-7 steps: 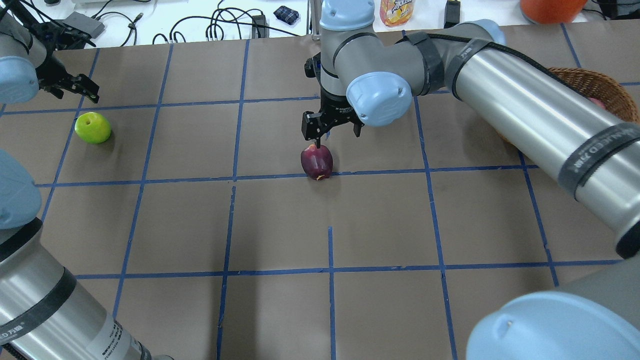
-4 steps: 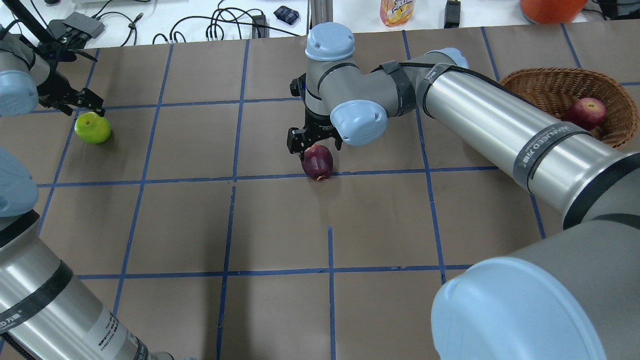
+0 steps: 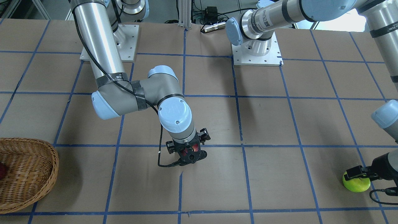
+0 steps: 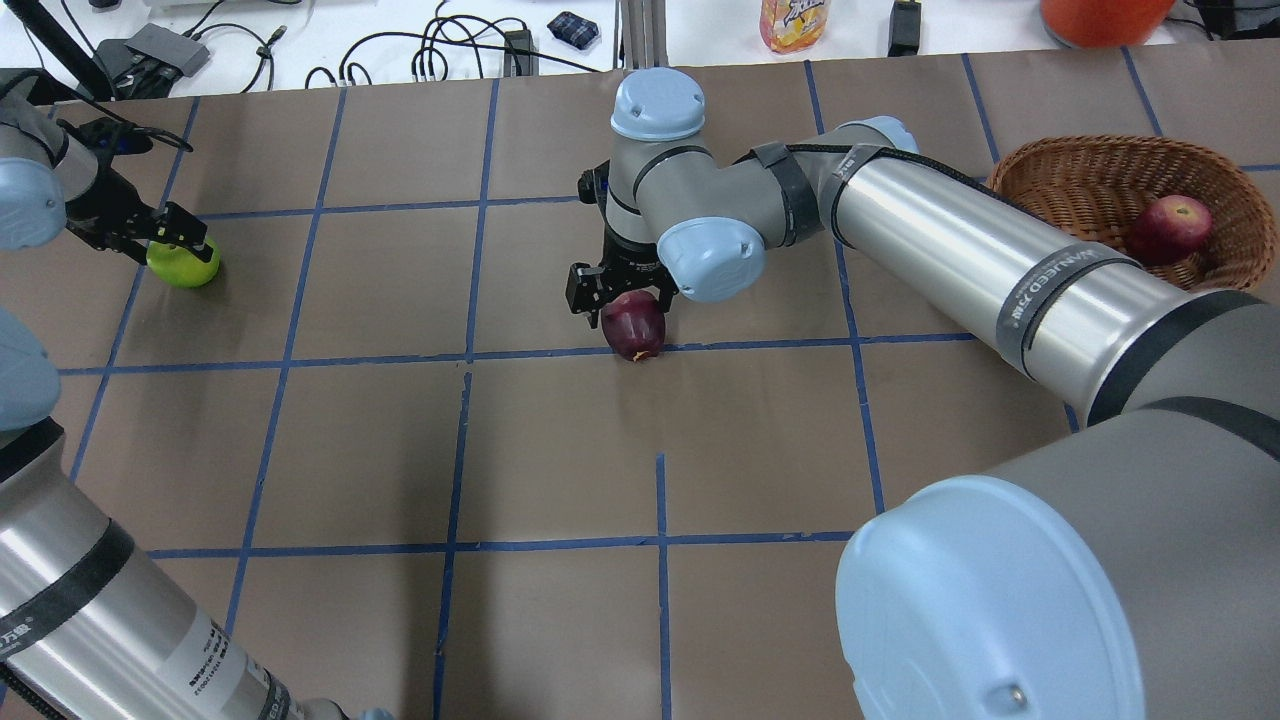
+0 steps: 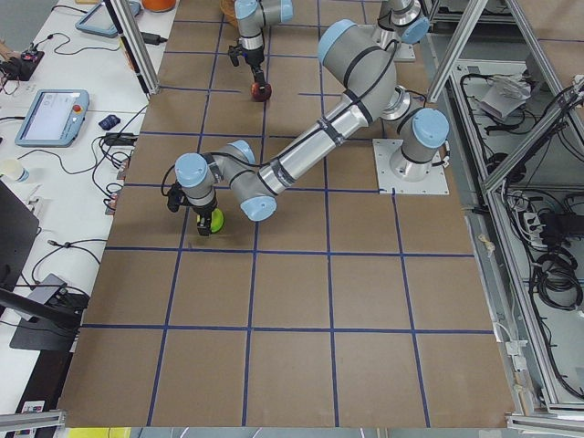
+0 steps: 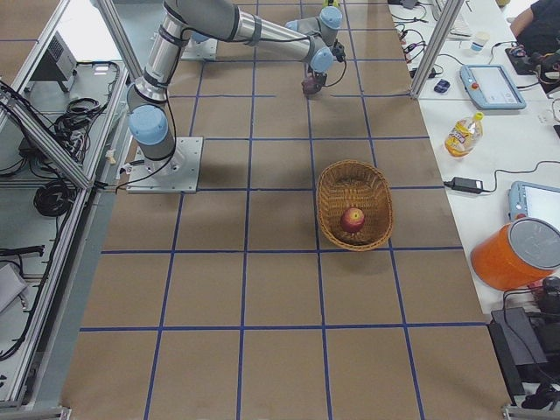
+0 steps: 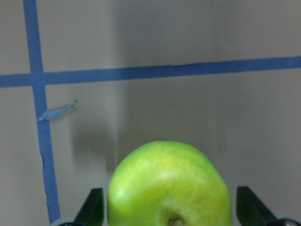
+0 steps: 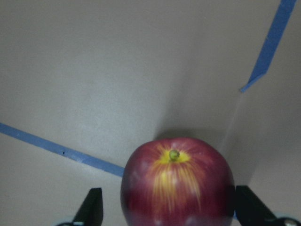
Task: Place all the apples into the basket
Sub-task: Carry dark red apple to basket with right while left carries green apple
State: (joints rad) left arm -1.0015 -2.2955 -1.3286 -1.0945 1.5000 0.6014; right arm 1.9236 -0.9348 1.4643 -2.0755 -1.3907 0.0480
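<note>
Straddling the green apple [image 4: 186,266] at the far left of the table [image 4: 560,450], my left gripper [image 7: 169,214] stands wide, one finger [image 7: 92,207] on each side of the fruit with a sliver of gap, nothing clamped. At mid-table my right gripper [image 8: 169,212] is spread the same way around the maroon apple [image 4: 633,325], which rests just beside a blue tape line. Far right, the basket [image 4: 1080,165] holds the red apple [image 4: 1172,228], well apart from the other two.

Robotics lab: taped grid table [image 4: 560,450], alu frame [image 6: 48,140], teach pendants [image 6: 490,85], cables [image 4: 440,50]
</note>
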